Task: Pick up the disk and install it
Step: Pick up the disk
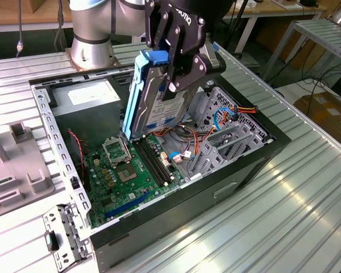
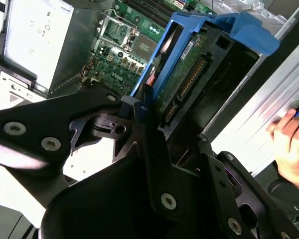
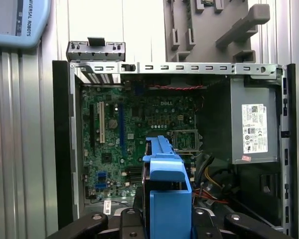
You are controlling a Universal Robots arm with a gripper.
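Disk [image 1: 150,108] stands on edge, tilted, in my gripper [image 1: 169,85] — fingers clamped against its two flat faces, a blue rail down one edge — over the open computer case [image 1: 233,182]. In the exterior view its lower edge sits low over the motherboard [image 1: 122,173]; whether they touch I cannot tell. From the disk, the grey power supply [image 1: 82,99] lies at nine o'clock and the metal drive cage [image 1: 227,139] at four o'clock. A person's hand [image 2: 289,144] shows beyond the case wall in the second wrist view.

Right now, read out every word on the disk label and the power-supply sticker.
Label on the disk: white with a blue band, print too small to read.
Sticker on the power supply: rows of fine print and marks, too small to read.
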